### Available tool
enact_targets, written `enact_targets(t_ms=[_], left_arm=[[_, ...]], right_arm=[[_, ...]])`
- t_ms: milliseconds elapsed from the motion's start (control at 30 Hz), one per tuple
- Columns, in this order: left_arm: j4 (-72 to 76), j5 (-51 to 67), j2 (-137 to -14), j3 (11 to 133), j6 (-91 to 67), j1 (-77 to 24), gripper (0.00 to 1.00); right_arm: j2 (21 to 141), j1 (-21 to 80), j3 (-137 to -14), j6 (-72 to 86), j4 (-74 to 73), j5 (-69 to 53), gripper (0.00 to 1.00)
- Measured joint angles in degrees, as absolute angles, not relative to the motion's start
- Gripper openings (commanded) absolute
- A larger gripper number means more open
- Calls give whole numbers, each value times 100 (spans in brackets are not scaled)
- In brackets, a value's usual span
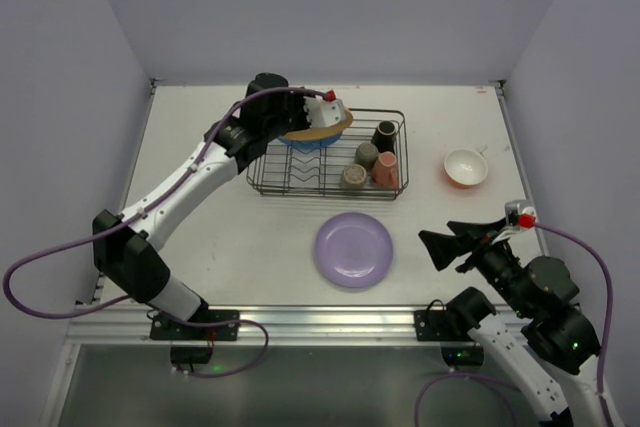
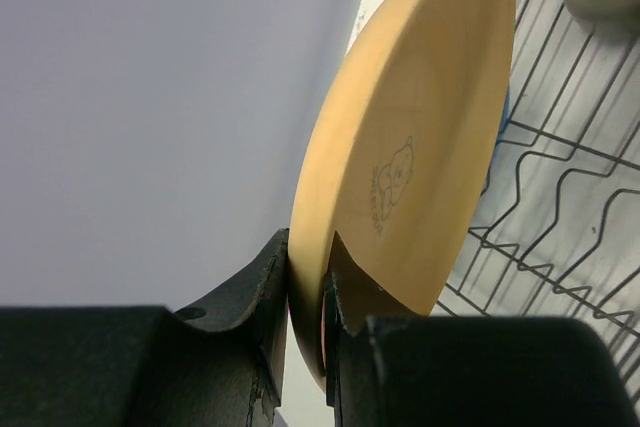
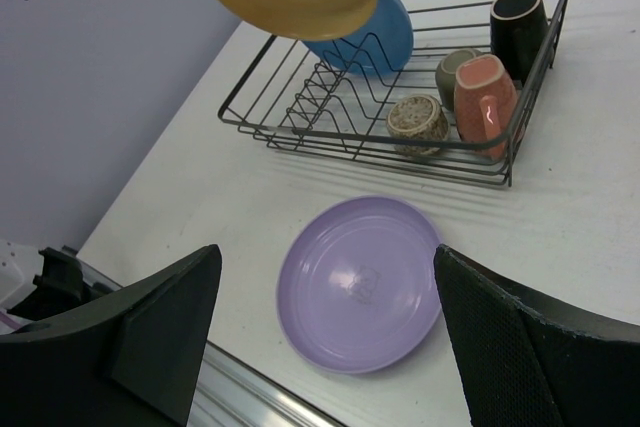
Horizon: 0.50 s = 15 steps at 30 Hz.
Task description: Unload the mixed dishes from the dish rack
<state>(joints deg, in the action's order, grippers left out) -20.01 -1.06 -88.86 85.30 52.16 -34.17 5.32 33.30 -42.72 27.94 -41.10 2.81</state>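
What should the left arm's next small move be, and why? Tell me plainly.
Probably swing the yellow plate sideways, clear of the dish rack, toward bare table. The left gripper is shut on its rim, and it hangs above the rack and the blue plate.

the white table (image 1: 220, 237) carries the black wire dish rack (image 1: 300, 177), a purple plate (image 1: 353, 249) and an orange bowl (image 1: 465, 168)
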Motion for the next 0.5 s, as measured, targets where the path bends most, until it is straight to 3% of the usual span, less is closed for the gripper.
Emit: enact_targets(t_ms=[300,500], left_arm=[[-2134,731,-8169,8530,3824,-3420,0],[-1671,1249,-7365,8560,1765,-3420,0]], right_arm=[[532,3330,-4272,2797,-4108,285,89],[478,3330,-4272,2801,-4108,327,89]])
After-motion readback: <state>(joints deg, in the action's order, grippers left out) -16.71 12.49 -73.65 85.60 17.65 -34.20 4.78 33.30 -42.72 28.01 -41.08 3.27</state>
